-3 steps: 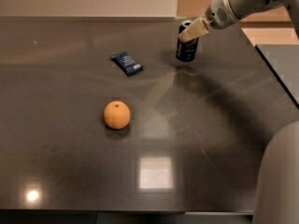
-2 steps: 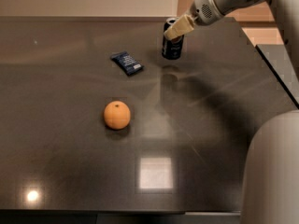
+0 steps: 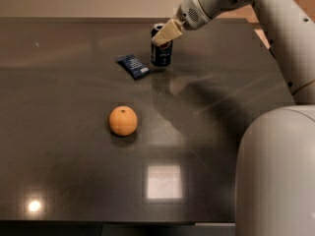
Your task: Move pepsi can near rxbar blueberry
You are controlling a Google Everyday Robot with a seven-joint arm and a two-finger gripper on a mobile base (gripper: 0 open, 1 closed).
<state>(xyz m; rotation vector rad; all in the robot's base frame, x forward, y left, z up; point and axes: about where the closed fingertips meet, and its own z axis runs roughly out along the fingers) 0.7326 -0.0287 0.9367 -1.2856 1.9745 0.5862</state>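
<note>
Gripper gripping upright pepsi can, just beside rxbar blueberry, orange well apart

**Inspector:** Gripper position?
**Assessor:** Upper centre of the frame, angled down and to the left. One cream finger is visible. It lies across the upper part of the pepsi can, and the grip is closed on the can.
**Inspector:** Arm?
**Assessor:** The white arm rises along the right edge and bends left at the top. It ends in a grey perforated wrist. A large white rounded body section fills the lower right corner.
</note>
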